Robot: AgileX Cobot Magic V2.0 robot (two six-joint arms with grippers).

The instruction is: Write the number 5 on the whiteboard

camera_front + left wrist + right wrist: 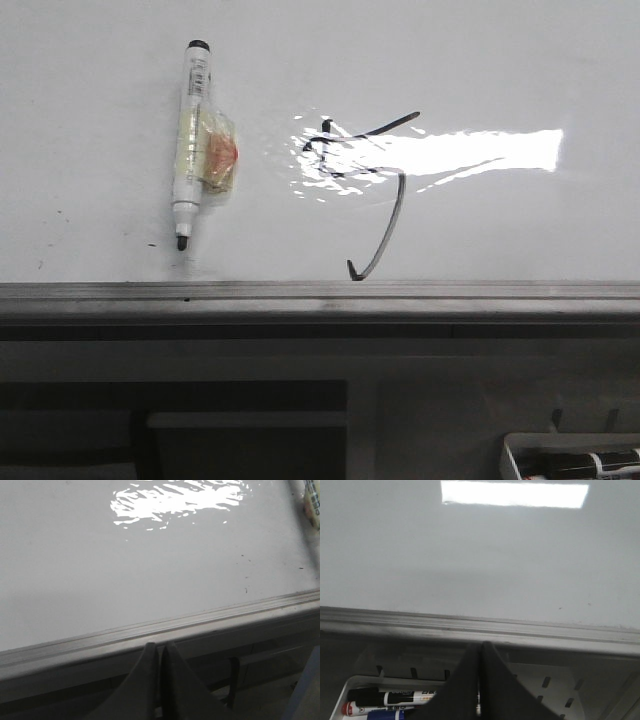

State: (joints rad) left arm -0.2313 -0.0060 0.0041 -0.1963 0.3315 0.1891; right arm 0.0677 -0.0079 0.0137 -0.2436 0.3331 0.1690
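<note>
The number 5 is showing on the whiteboard, right of the marker. The marker is judged light, stiff, slippery; its taped barrel is being favoured for gripping. Left gripper and right gripper are being held pressed together, empty.

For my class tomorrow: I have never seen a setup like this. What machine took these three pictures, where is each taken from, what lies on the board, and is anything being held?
This is a robot with two arms, each ending in a claw. The front view looks forward over a flat whiteboard. On it lies a marker with its tip uncapped, and beside it a rough black number 5, partly lost in glare. The other two pictures come from cameras on the wrists. The left claw and the right claw are both shut and hold nothing, near the board's grey rail. Below the right claw, a white tray holds spare markers.
</note>
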